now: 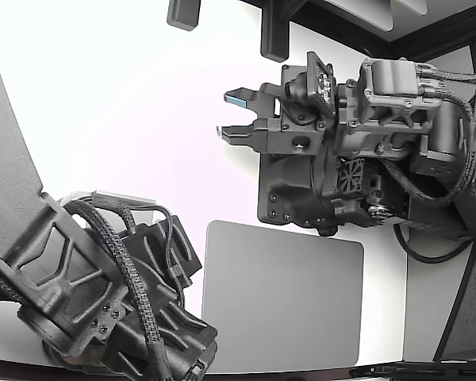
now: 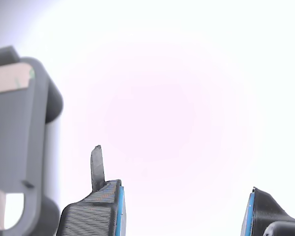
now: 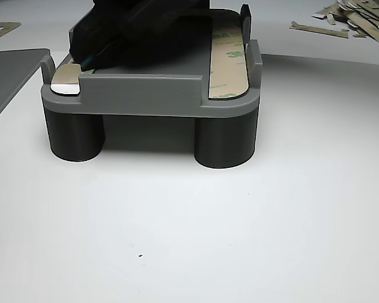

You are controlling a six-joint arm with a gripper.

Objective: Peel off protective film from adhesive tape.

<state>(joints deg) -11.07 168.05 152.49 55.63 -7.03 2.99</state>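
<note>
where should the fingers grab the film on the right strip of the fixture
Probably at the near end of the film, by the fixture front edge, where the strip ends in a rounded corner and the rim is low. Come from above and the front, since a raised post blocks the far end. No lifted tab shows, so a corner may need nicking first. The gripper is open and empty.

A raised fixture [image 3: 148, 95] is standing on the table [image 3: 240, 240], carrying one tape strip [image 3: 228, 60] along the other view's right edge and another strip end [image 3: 66, 79] at its left corner. Peeled film scraps [image 3: 354, 19] are lying behind it to the right, well apart. A flat plate [image 3: 9, 76] is lying just beside its left.
</note>
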